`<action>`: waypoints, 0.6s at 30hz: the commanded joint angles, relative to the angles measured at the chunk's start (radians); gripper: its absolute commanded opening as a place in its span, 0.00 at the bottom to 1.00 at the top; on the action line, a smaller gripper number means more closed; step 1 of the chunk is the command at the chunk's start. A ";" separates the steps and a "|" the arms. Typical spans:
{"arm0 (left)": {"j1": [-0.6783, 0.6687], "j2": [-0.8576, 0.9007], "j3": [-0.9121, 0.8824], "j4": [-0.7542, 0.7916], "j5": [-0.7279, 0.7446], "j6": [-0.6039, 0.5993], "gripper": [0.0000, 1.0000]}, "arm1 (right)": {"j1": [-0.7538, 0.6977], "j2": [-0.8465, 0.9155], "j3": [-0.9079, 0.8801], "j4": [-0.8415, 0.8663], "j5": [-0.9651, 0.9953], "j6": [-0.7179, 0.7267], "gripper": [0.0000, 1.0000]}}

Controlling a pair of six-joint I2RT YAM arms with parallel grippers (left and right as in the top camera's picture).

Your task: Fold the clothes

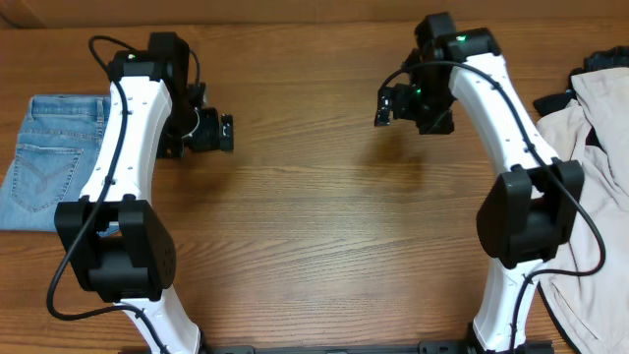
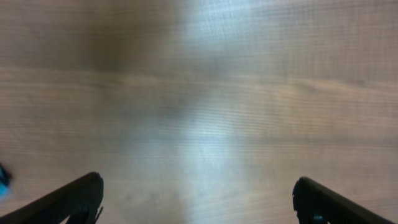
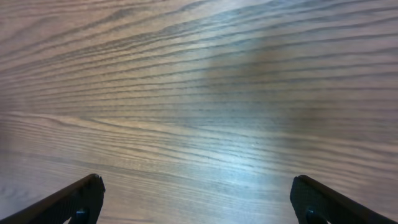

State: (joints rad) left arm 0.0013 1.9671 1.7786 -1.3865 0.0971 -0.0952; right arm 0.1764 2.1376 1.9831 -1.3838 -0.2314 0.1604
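Note:
The light blue jeans [image 1: 49,157] lie folded into a compact stack at the far left of the table, a stitched back pocket facing up. My left gripper [image 1: 224,132] hangs over bare wood to the right of the jeans, open and empty; its wrist view [image 2: 198,190] shows only blurred wood between the wide-apart fingers. My right gripper [image 1: 383,103] is over bare wood at the upper right of centre, open and empty, with only wood grain between its fingers in its wrist view [image 3: 198,190]. The jeans show only at the lower-left edge of the left wrist view.
A cream-beige garment [image 1: 601,167] is heaped along the right edge of the table, with a small black cloth [image 1: 556,100] at its upper left. The wooden table [image 1: 324,216] spans the middle between the arms.

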 commanded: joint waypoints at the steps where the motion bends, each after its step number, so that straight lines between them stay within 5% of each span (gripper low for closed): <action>1: -0.004 -0.015 0.011 -0.147 0.024 -0.026 1.00 | -0.031 -0.071 0.031 -0.072 -0.005 -0.011 1.00; 8: -0.031 -0.100 0.003 -0.283 -0.030 -0.074 1.00 | -0.035 -0.227 0.031 -0.244 0.034 -0.011 1.00; 18: -0.222 -0.549 -0.154 -0.099 -0.110 -0.074 1.00 | -0.032 -0.499 -0.033 -0.240 0.059 -0.010 1.00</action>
State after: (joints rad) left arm -0.1707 1.5482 1.6794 -1.5177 0.0521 -0.1555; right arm 0.1390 1.7370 1.9820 -1.6394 -0.1951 0.1558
